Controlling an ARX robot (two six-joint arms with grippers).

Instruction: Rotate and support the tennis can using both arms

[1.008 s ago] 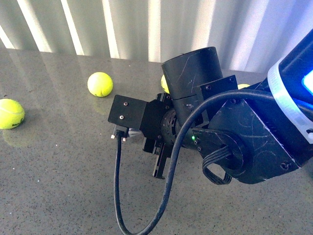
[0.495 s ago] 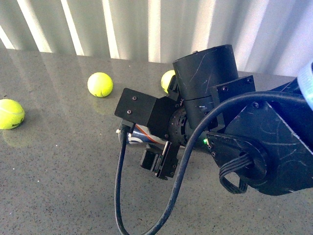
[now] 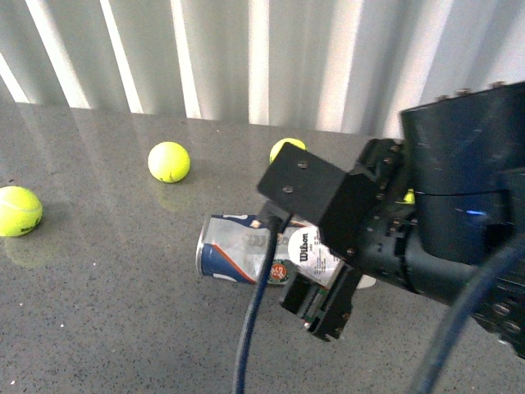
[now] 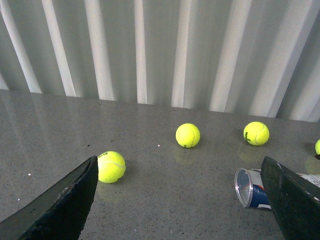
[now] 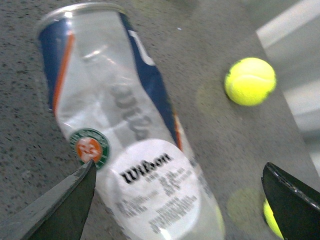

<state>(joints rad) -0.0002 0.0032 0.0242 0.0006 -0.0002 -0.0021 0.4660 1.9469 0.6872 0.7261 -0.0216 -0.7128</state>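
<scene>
The tennis can [image 3: 234, 250] lies on its side on the grey table, its open metal rim pointing left and its round white Wilson sticker up. My right arm [image 3: 443, 222] reaches in from the right. Its gripper [image 3: 324, 310] is open and hovers just above the can's sticker end, not touching it. In the right wrist view the can [image 5: 130, 150] lies between the open fingers [image 5: 60, 210], slightly blurred. My left gripper [image 4: 177, 205] is open and empty. In its view the can's rim end [image 4: 247, 187] shows beside one finger [image 4: 292, 200], which hides the rest.
Yellow-green tennis balls lie on the table: one at the far left [image 3: 18, 211], one at the back left [image 3: 168, 162], one behind the can [image 3: 287, 148]. A white corrugated wall [image 3: 246, 49] closes the table's back edge. A black cable [image 3: 254, 328] hangs from the right wrist.
My right arm has swung right and lifted, uncovering the can that it hid. The can has rolled about its long axis.
</scene>
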